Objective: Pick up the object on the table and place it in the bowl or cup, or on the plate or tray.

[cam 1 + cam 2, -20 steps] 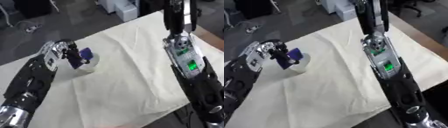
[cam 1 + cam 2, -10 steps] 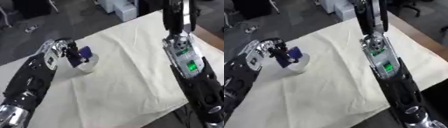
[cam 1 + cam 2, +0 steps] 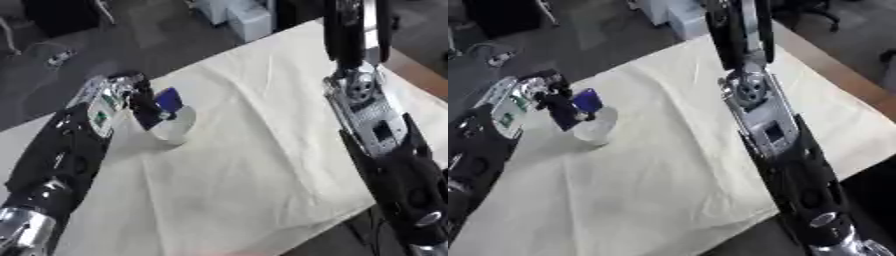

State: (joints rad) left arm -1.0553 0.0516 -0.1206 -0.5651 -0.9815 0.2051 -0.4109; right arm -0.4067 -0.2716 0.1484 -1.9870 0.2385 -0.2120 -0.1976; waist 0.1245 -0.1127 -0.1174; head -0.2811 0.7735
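Blue object [image 3: 169, 100], pinched in the curled left hand [image 3: 131, 100] at left of frame, hangs over the pale cup [image 3: 173, 128], so releasing it comes next.

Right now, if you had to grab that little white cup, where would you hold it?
Probably by its round side wall, coming from the right. The white cup stands upright on the cream cloth, and its left side is crowded by the left hand, whose fingers hold a blue object over the rim.
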